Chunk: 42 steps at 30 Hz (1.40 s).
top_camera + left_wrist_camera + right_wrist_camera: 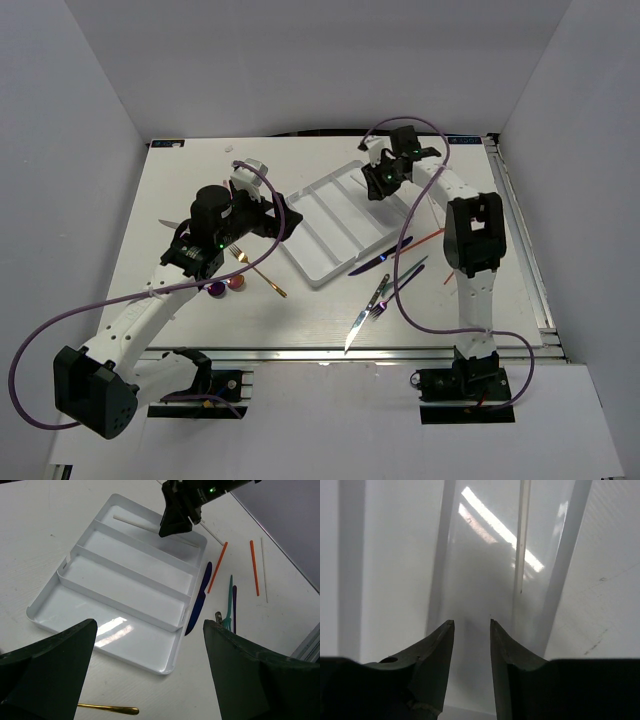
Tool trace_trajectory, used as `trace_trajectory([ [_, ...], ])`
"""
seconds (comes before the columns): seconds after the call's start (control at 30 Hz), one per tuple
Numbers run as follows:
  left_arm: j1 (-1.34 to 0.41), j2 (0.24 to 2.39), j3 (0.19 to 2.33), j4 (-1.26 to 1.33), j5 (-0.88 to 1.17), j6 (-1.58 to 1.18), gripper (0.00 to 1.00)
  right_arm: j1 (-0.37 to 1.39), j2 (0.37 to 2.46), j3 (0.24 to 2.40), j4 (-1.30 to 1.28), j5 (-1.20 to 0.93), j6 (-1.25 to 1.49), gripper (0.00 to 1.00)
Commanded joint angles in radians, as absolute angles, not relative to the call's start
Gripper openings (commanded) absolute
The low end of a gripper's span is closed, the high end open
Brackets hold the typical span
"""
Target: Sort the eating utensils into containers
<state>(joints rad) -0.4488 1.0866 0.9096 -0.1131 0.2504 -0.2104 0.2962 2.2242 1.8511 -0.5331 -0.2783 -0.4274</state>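
- The right gripper (471, 622) hung low over the far compartment of the white tray (125, 595). Its jaws stood a little apart, with only a narrow gap between them.
- Nothing was between its fingers (437, 655); the bare tray floor showed through the gap.
- A white chopstick (522, 540) lay along this same compartment, just beside the outer wall and apart from the fingertips.
- The left gripper (150, 625) was above the table at the near-left side of the tray. Its jaws were wide apart and held nothing.
- In the left wrist view the other three compartments of the tray held no utensil.
- To the right of the tray, on the table, lay a dark blue knife (199, 600) just beside the tray wall, then an orange chopstick (217, 567), a teal fork (230, 600) and a second orange chopstick (254, 567).
- A thin white stick (263, 570) lay near the second orange chopstick, towards the table edge.
- A gold fork (260, 272) lay on the table near the left arm, left of the tray, with a red-bowled spoon (237, 283) close to it.
- Another knife (355, 330) lay near the front edge of the table, well apart from the tray.
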Motion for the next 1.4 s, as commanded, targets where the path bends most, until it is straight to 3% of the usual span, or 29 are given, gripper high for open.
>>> trace_trajectory([
  [0.0, -0.451, 1.08, 0.936, -0.117, 0.252, -0.204, 0.98, 0.197, 2.143, 1.93, -0.613, -0.545, -0.313, 0.42],
  [0.1, -0.451, 1.089, 0.936, -0.117, 0.25, -0.206, 0.98, 0.135, 2.047, 1.837, -0.632, -0.704, -0.296, 0.47],
  [0.23, -0.451, 1.103, 0.934, -0.118, 0.247, -0.204, 0.98, 0.13, 1.884, 1.625, -0.551, -0.686, -0.328, 0.51],
  [0.4, -0.451, 1.124, 0.931, -0.12, 0.226, -0.196, 0.98, 0.112, 1.744, 1.5, -0.532, -0.726, -0.347, 0.58],
  [0.5, -0.451, 1.141, 0.931, -0.124, 0.219, -0.189, 0.98, 0.106, 1.701, 1.447, -0.491, -0.628, -0.377, 0.59],
  [0.87, -0.451, 1.215, 0.943, -0.149, 0.213, -0.181, 0.98, 0.074, 1.738, 1.417, -0.449, -0.453, -0.494, 0.59],
  [1.37, -0.451, 1.226, 0.974, -0.147, 0.406, -0.276, 0.98, -0.018, 1.85, 1.417, -0.405, -0.293, -0.526, 0.55],
])
